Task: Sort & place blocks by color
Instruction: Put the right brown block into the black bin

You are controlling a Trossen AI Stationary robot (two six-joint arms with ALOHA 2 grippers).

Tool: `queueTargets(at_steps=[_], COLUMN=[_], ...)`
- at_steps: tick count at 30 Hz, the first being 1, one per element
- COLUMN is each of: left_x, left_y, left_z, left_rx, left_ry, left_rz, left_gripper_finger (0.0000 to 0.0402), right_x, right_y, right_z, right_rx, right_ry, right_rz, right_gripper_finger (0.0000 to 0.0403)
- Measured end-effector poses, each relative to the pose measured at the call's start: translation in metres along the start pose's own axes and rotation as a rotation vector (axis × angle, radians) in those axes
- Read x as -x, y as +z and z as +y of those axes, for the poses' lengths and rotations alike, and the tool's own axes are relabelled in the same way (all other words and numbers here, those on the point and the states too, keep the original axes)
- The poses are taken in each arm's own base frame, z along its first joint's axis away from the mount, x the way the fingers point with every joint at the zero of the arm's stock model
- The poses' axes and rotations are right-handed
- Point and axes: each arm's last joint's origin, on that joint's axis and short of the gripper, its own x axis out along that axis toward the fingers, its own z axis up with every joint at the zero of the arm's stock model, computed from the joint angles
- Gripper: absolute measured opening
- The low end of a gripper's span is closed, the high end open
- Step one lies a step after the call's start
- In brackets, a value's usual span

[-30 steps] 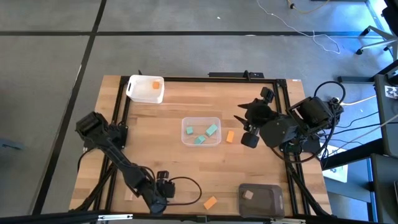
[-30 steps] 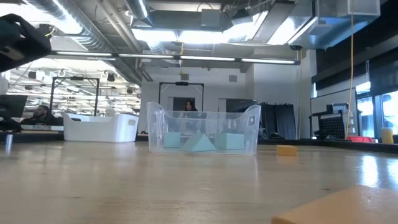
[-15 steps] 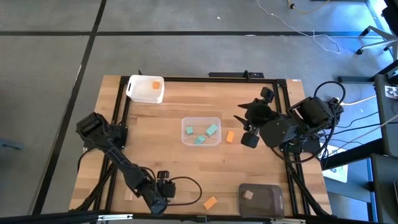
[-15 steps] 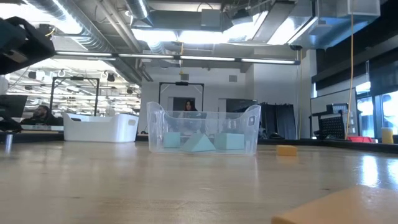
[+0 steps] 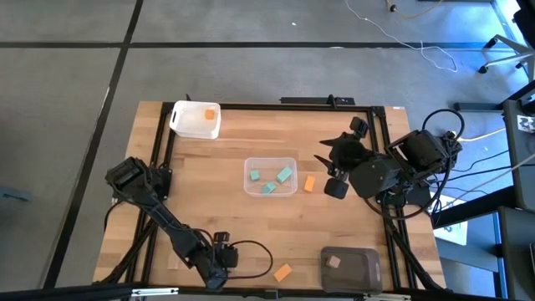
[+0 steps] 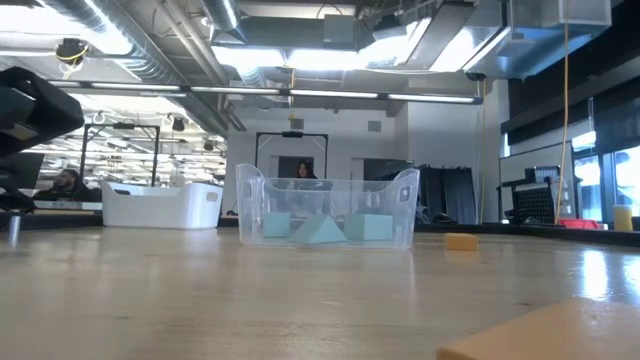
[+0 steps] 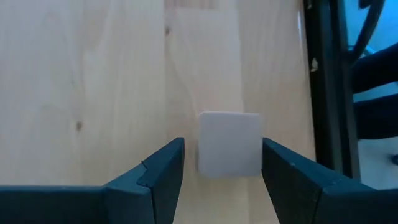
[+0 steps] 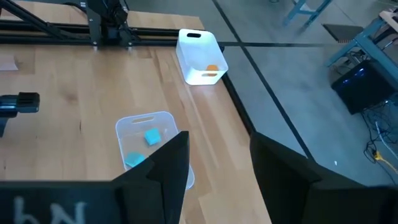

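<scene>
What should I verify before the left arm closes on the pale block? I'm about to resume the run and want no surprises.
1. Left gripper open, fingers either side of the pale block: ok.
2. Block lying flat on the table: ok.
3. Fingers low enough to grip: cannot tell.
4. Dark grey tub unobstructed, one pale block inside: ok.
5. Right gripper open, parked beside the clear tub, away from the left arm: ok.
6. Loose orange blocks remain on the table: not ok.
</scene>
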Motion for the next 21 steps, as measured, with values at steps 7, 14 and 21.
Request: queueTargets(at_steps=[7,14,21], left_x=[-0.011,-0.02,-0.009], left_y=[0.001,0.006,0.023], left_z=[0.011,0.021,0.033], left_rx=[0.007,0.065,0.128], left_ry=[0.08,0.051,-0.039], left_rz=[0.001,0.069,0.102], left_gripper_finger=[0.0195,0.0152,0.0122], right_x=[0.0,0.0,0.0], right_y=[0.0,0.0,0.0], right_z=[0.0,0.0,0.0], right_rx=[0.011,0.011,0.021], right_ry=[0.0,0.0,0.001], right_rz=[0.0,0.0,0.0], right_gripper_finger=[0.0171,0.0171,0.0171])
